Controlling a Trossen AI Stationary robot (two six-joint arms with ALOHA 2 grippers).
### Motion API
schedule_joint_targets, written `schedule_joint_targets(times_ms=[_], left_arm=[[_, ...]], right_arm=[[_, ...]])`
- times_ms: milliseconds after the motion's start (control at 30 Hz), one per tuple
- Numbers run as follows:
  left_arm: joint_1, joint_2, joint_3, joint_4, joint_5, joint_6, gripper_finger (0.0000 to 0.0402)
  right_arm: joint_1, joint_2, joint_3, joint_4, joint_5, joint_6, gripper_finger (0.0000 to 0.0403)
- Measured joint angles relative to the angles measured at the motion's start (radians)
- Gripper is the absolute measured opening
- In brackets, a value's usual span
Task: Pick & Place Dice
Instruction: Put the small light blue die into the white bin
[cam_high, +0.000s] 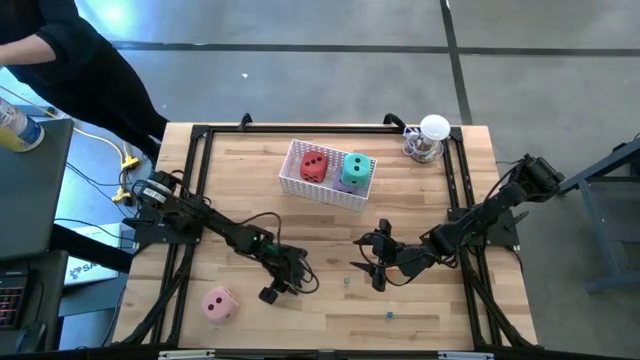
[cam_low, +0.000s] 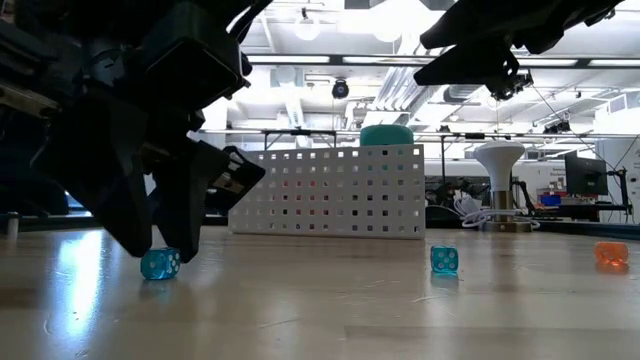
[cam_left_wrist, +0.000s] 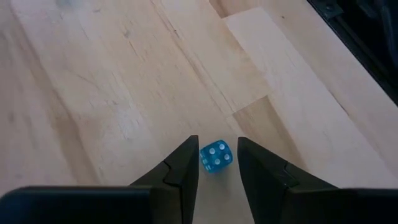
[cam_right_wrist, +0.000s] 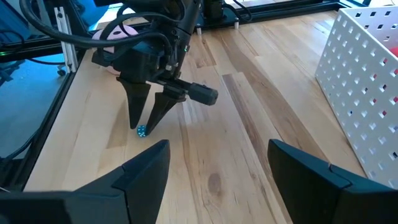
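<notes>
The red die (cam_high: 313, 166) and the green die (cam_high: 356, 168) lie in the white perforated basket (cam_high: 300, 183), with the purple die (cam_high: 343, 186) showing only a sliver under the green one. The pink die (cam_high: 219, 303) rests on the table near the near-left corner. My left gripper (cam_left_wrist: 217, 142) is open and points down at the table, one finger on each side of a small clear-blue die (cam_left_wrist: 216, 155). My right gripper (cam_right_wrist: 219, 149) is part open and empty, hovering over the table's middle right and facing the left gripper (cam_right_wrist: 142, 127). My left gripper comes from above with its fingers pointing down, straddling the small blue die (cam_low: 160, 263), which sits flat on the table. One fingertip (cam_left_wrist: 191, 155) looks right up against the die's side and the other stands a little off; I cannot tell whether either touches it.
A second small blue die (cam_low: 444, 259) and a small orange die (cam_low: 610, 253) lie on the table. A white round-headed stand (cam_high: 431, 135) sits at the far right corner. A black frame (cam_high: 196, 150) borders the table. A person in dark clothing (cam_high: 70, 50) stands beyond the far left corner.
</notes>
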Motion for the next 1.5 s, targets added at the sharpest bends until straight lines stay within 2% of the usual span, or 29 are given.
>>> schedule_joint_targets(times_ms=[267, 533, 700, 1300, 1500], left_arm=[[0.001, 0.002, 0.0, -0.002, 0.005, -0.004, 0.0097], [0.001, 0.002, 0.002, 0.005, 0.01, -0.011, 0.003], [0.002, 0.001, 0.002, 0.004, 0.014, -0.014, 0.0004], [0.014, -0.033, -0.002, -0.044, 0.024, -0.011, 0.0], [0.015, -0.08, -0.002, -0.053, 0.002, 0.069, 0.0]], right_arm=[[0.0, 0.0, 0.0, -0.001, 0.0, 0.0, 0.0262], [0.0, 0.0, 0.0, -0.001, 0.0, 0.0, 0.0262], [0.0, 0.0, 0.0, -0.001, 0.0, 0.0, 0.0262], [0.0, 0.0, 0.0, -0.007, 0.0, 0.0, 0.0262], [0.0, 0.0, 0.0, -0.021, 0.0, 0.0, 0.0262]])
